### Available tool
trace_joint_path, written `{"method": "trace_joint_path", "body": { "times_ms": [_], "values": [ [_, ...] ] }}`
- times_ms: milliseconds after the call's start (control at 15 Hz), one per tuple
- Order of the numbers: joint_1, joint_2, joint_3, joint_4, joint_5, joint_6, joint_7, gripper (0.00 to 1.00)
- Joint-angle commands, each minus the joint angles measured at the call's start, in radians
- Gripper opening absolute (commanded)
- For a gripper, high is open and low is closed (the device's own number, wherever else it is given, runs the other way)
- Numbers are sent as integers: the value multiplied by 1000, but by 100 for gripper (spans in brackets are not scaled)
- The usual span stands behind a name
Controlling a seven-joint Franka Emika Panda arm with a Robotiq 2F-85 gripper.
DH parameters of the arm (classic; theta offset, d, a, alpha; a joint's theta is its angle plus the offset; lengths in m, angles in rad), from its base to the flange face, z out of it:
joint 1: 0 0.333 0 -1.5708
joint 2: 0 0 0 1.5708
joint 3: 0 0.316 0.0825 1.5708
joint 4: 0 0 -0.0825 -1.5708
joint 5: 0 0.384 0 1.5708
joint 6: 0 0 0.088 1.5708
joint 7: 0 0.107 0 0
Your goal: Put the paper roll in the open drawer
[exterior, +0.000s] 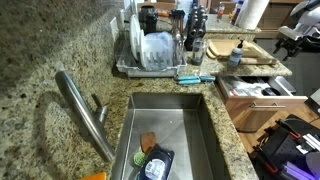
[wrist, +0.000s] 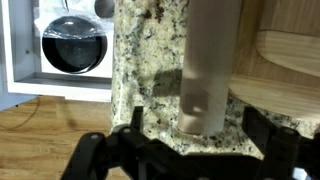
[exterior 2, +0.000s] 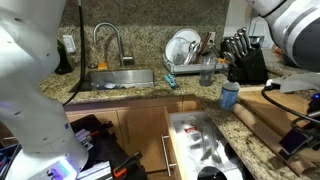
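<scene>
1. One paper roll (exterior: 252, 12) is what counts here. In an exterior view it lies on its side near the front edge of the counter (exterior: 225, 115), in front of the cutting board (exterior: 240, 50).
2. In the wrist view the roll (wrist: 210, 60) lies as a pale bar below the gripper (wrist: 192, 140). Its near end rests on the granite and lines up roughly with the gap, a shade off-centre.
3. The fingers (wrist: 272, 145) are spread wide and hold nothing. Both appear to stop just short of the roll, and I can see no contact.
4. The roll's long axis is horizontal. I'd say the fingers need only go straight down until its girth sits between them, then squeeze across it.
5. The open drawer (exterior: 255, 92) juts out below the counter's front edge, beside the sink (exterior: 200, 130) and close to the roll. By my reckoning, the carry runs from the counter over the front edge, then down.
6. A long, light roll like this looks easy to shift. One finger nudging it before the other could push it aside.
</scene>
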Motion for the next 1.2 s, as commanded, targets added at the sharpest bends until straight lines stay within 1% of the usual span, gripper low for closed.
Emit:
{"method": "trace_joint_path", "body": {
  "times_ms": [0, 133, 200, 333, 400, 600, 867, 933, 1000, 1133],
  "values": [
    [-3, 18, 3, 18, 2, -5, 0, 100],
    [-5, 42, 4, 41, -2, -22, 8, 100],
    [-12, 67, 7, 68, 3, -53, 24, 100],
    [-14, 93, 5, 87, 1, -92, 58, 100],
    [-3, 50, 4, 41, 0, -45, 33, 100],
    [-4, 82, 6, 59, -1, -56, 51, 100],
    [-9, 92, 9, 67, 4, -58, 47, 100],
    [-6, 93, 8, 63, 2, -49, 48, 75],
    [-2, 92, 5, 59, -2, -41, 50, 74],
    [-4, 92, 6, 56, 0, -36, 46, 60]
  ]
}}
